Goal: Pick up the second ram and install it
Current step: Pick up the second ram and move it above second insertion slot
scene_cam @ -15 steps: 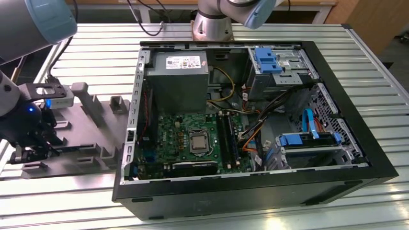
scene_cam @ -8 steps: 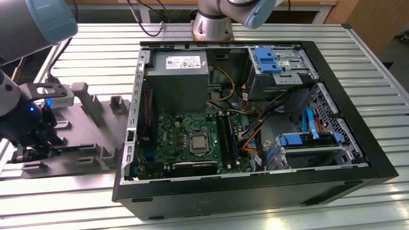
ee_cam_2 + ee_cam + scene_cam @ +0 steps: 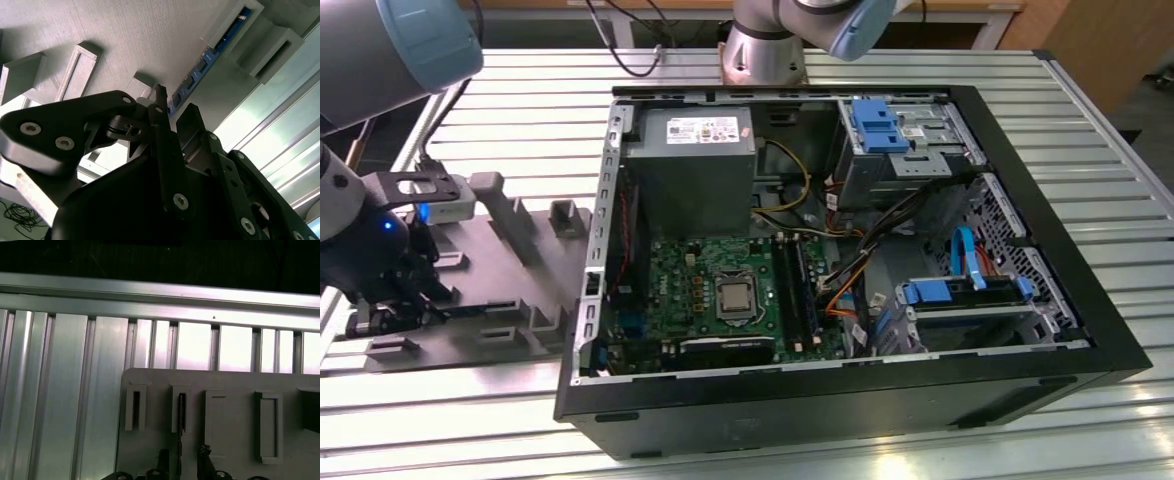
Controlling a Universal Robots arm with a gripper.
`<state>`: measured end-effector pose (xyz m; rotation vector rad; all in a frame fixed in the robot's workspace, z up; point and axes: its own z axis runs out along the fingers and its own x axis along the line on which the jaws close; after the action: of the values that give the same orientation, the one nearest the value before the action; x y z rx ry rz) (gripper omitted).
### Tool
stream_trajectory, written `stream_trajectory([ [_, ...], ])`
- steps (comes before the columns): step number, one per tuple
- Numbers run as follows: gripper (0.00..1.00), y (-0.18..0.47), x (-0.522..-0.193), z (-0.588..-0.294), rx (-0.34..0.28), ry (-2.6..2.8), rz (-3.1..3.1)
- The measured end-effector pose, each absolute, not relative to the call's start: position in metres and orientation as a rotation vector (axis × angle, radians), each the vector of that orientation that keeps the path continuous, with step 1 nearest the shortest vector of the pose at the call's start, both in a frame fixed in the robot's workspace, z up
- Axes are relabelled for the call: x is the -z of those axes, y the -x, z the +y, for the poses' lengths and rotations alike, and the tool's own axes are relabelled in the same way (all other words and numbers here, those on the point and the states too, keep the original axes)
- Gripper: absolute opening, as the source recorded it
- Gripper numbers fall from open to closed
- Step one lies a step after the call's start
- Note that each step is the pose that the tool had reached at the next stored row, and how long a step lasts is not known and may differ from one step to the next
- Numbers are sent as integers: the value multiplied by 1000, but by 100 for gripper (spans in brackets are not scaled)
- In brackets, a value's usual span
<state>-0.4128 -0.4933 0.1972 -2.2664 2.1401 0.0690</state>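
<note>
Ram stands on edge in the grey holder, lower left of the exterior view; hand straddles it, fingers apart.

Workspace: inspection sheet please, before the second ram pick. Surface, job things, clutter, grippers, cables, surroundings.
Surface: slatted metal table.
Job's things: second ram stands on edge in a slot of the grey holder block; open PC case beside it, green board exposed.
Clutter: nothing seen.
Grippers: gripper low over the holder, jaws open, one each side of the ram.
Cables: black cables on the table beyond the case; orange wires inside it.
Surroundings: wooden panel past the table's far corner.
</note>
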Motion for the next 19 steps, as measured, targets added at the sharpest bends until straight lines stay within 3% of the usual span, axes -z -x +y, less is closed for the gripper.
stream_trajectory([
  [3, 36, 413, -197, -493, -68, 2267, 2140],
  [5, 27, 413, -197, -493, -68, 2267, 2141],
  [19, 27, 413, -200, -493, -67, 2267, 2141],
])
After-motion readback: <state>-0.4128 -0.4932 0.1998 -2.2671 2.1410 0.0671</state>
